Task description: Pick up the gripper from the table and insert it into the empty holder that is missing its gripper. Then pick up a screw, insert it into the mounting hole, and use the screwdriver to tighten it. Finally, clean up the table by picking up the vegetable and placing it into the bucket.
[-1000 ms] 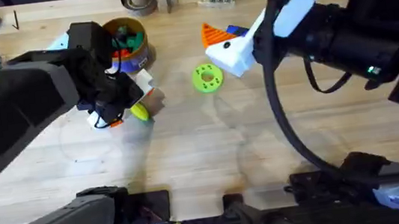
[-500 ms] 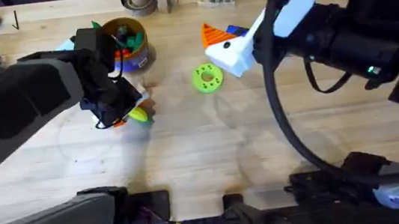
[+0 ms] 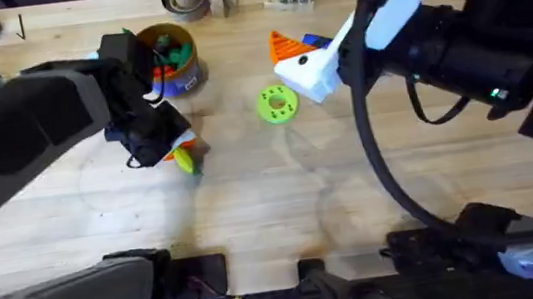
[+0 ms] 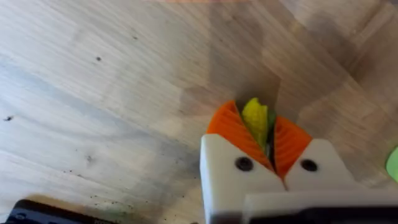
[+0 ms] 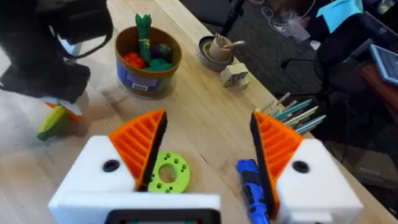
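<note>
Your table (image 3: 274,219) is pale wood, with both arms over it. Your left arm (image 3: 32,126) reaches in from the lower left, dark and large. Your right arm (image 3: 456,47) hangs high over the right half.

The bucket (image 3: 173,57) stands near the far edge, left of centre, with red and green toy vegetables inside; the right wrist view shows it too (image 5: 148,62). A lime-green ring disc (image 3: 276,104) lies flat near the middle, well apart from the bucket. The screwdriver (image 5: 252,186) lies just beyond the disc, partly hidden by your right gripper.

Your left gripper (image 4: 259,146) has its orange pads pinched on the vegetable (image 4: 255,121), whose yellow end pokes out between them, just in front of the bucket (image 3: 185,159). Whether it touches the wood, you cannot tell.

Your right gripper (image 5: 205,152) has its fingers spread wide, holding nothing.
</note>
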Action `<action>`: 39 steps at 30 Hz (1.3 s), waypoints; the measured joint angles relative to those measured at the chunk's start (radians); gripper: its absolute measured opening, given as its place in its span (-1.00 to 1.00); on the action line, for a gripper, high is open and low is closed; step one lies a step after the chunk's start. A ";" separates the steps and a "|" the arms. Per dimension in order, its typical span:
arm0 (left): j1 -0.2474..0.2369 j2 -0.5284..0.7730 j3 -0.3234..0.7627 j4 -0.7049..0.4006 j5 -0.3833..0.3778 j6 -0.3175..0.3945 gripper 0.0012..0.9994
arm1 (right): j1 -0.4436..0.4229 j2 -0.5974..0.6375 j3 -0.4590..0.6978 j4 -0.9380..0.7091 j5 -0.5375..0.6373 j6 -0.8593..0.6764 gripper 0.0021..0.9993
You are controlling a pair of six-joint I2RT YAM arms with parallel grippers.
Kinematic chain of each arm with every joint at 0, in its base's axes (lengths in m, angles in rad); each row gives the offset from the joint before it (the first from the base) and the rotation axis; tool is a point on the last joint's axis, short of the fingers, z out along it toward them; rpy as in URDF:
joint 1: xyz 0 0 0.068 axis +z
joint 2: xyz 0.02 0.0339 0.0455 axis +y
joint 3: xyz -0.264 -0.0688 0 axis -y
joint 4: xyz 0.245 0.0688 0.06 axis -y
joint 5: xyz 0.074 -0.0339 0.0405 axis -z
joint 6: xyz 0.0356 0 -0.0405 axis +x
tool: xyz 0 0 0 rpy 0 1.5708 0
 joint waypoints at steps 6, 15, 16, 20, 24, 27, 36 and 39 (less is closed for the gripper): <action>-0.004 -0.002 0.131 -0.031 0.061 0.030 -0.95 | 0.000 0.000 0.000 0.000 0.000 0.000 0.71; -0.005 -0.103 0.308 0.127 0.019 0.038 -0.95 | 0.000 0.000 0.000 0.000 0.000 0.000 0.71; -0.005 -0.105 0.312 0.148 0.002 0.038 -0.95 | 0.000 0.000 0.000 0.000 0.000 0.000 0.71; -0.006 -0.095 0.312 0.204 -0.067 0.038 -0.95 | 0.000 0.000 0.000 0.000 0.000 0.000 0.71; -0.006 -0.062 0.312 0.260 -0.122 0.040 -0.95 | 0.000 0.000 0.000 0.000 0.000 0.000 0.71; -0.006 -0.026 0.312 0.286 -0.139 0.040 -0.95 | 0.000 0.000 0.000 0.000 0.000 0.000 0.71; -0.006 0.077 0.312 0.367 -0.157 0.040 -0.95 | 0.000 0.000 0.000 0.000 0.000 0.000 0.71; -0.006 0.077 0.311 0.369 -0.160 0.044 -0.64 | 0.000 0.000 0.000 0.000 0.000 0.000 0.71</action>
